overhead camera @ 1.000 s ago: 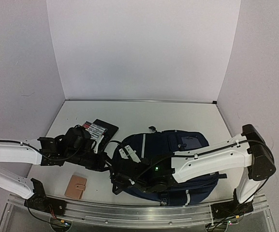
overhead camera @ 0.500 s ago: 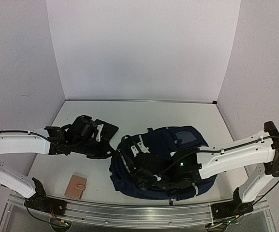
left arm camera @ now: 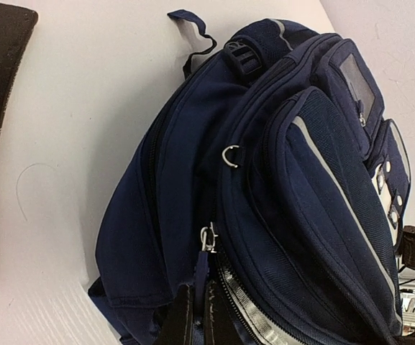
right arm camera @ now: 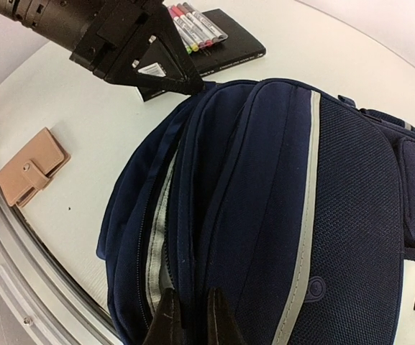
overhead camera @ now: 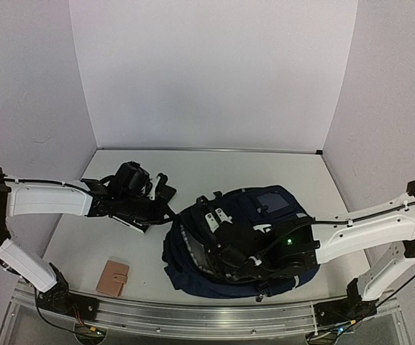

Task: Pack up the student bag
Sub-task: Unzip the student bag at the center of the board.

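Observation:
The student bag [overhead camera: 268, 212] lies in the middle of the table, dark navy with grey stripes. In the left wrist view its main zip [left arm camera: 247, 316] runs past a metal slider [left arm camera: 208, 237] with a navy pull tab. My left gripper [left arm camera: 198, 320] is shut on that tab at the bag's left end [overhead camera: 170, 215]. The bag [right arm camera: 336, 215] gapes along the zip, showing grey lining [right arm camera: 157, 244]. My right gripper [right arm camera: 193, 320] is shut on a fold of the bag's fabric beside that opening, near the bag's front left [overhead camera: 206, 250].
A tan wallet [overhead camera: 113, 277] lies near the front left edge, also in the right wrist view [right arm camera: 31, 167]. A black notebook [right arm camera: 229, 44] with several markers [right arm camera: 193, 20] on it sits behind my left arm [right arm camera: 121, 36]. White walls enclose the table.
My left arm has drawn back and right with the zip pull. The right arm swung out to the right, its jaws closing on the bag's fabric. The bag shifted toward the back.

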Motion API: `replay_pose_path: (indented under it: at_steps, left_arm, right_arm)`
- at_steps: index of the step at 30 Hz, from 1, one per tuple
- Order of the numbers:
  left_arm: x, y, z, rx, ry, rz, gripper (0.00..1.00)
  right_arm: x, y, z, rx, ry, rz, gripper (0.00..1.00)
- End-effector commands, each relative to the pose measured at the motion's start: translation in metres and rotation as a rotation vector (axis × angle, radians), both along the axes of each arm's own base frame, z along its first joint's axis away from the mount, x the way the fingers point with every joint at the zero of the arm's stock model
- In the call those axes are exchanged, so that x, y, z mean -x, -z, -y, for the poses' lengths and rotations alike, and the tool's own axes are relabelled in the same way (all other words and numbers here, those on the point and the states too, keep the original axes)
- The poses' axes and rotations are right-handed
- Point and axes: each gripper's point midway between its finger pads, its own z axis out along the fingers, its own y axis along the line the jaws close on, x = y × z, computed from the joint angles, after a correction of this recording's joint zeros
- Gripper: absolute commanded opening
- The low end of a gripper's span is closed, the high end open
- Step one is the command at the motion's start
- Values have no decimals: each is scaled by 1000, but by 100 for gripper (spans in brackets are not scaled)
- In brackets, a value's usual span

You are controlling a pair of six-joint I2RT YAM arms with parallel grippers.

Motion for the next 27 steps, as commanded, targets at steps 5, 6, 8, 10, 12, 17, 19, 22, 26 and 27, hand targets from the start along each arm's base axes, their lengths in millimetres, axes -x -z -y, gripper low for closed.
replay_pose_path:
  at_steps: [5,6,8,10,12,17,19,22,26,27]
  left_arm:
    - [4,-25,10,166,146,119,0]
    - [8,-26,9,175,152,118,0]
    - [14,-28,6,189,159,122,0]
    - [17,-29,3,194,159,126,0]
    - [18,-29,1,197,157,128,0]
    - [19,-28,2,204,158,123,0]
    - [19,-27,3,206,162,121,0]
    - [19,-29,3,209,163,123,0]
    - [16,-30,2,200,144,131,0]
    - [14,-30,0,195,130,131,0]
  right_arm:
    - [-12,21,-9,155,182,122,9]
    - [-13,26,-11,179,192,135,12]
    - [-16,30,-14,206,210,157,18]
    - [-20,36,-13,242,236,186,29]
    - [-23,39,-14,264,250,202,39]
    - [-27,55,-14,336,278,241,60]
    - [-31,58,-10,364,304,265,67]
    - [-34,65,-9,387,321,276,74]
    - [-40,56,-9,357,350,294,40]
    - [-40,49,-9,339,356,297,29]
